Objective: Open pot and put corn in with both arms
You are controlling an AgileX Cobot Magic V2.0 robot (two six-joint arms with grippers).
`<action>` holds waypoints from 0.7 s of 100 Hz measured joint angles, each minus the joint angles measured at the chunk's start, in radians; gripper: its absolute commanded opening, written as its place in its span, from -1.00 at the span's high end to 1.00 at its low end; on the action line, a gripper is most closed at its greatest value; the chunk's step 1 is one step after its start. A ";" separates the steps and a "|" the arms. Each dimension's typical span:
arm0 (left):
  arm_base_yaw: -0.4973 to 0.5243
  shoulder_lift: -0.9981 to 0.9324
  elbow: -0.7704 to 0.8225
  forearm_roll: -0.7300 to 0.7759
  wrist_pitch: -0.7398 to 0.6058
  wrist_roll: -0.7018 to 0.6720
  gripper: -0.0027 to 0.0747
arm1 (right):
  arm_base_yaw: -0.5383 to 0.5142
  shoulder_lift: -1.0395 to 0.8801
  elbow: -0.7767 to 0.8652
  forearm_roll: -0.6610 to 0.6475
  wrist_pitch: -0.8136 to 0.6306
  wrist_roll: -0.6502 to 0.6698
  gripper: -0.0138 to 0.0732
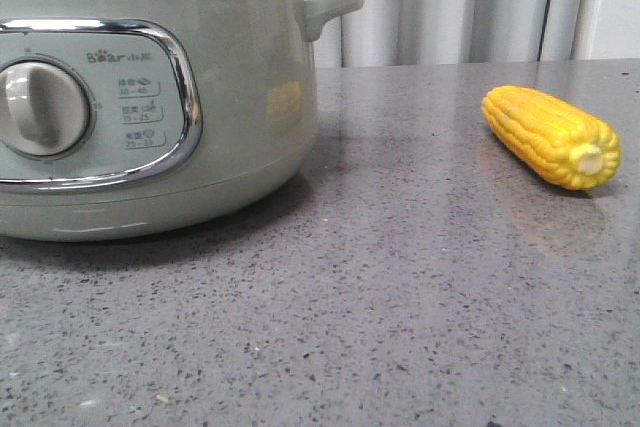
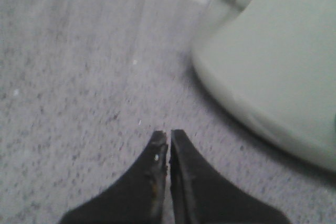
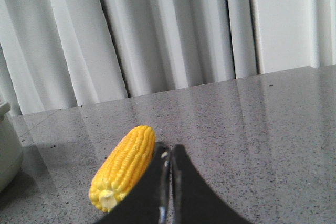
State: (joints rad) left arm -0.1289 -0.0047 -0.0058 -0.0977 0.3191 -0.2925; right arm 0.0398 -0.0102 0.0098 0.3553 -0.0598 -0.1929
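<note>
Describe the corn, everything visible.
The corn is one bright yellow cob with neat rows of kernels and a pale stub end facing the front camera. It looks glossy, possibly plastic. It lies on its side on the grey speckled counter, angled, well right of the pot and not touching it. Nothing grips it: in the right wrist view the right gripper, fingers together, sits just beside the cob; contact cannot be told.

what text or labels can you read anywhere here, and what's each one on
"Bear", followed by small characters too blurred to read: on the pot, upper control panel.
Three small boxed labels beside the dial: too small to read.
The corn and countertop carry no text.
</note>
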 measured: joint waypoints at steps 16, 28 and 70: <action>0.000 0.000 0.000 0.000 0.013 0.000 0.98 | 0.000 0.000 0.000 0.000 0.000 0.000 0.85; 0.000 0.000 0.000 0.000 0.013 0.000 0.98 | 0.000 0.000 0.000 0.000 0.000 0.000 0.85; 0.000 0.000 0.000 0.000 0.013 0.000 0.98 | 0.000 0.000 0.000 0.000 0.050 0.000 0.85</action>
State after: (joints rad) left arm -0.1289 -0.0047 -0.0058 -0.0977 0.3324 -0.2925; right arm 0.0398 -0.0102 0.0098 0.3553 -0.0099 -0.1929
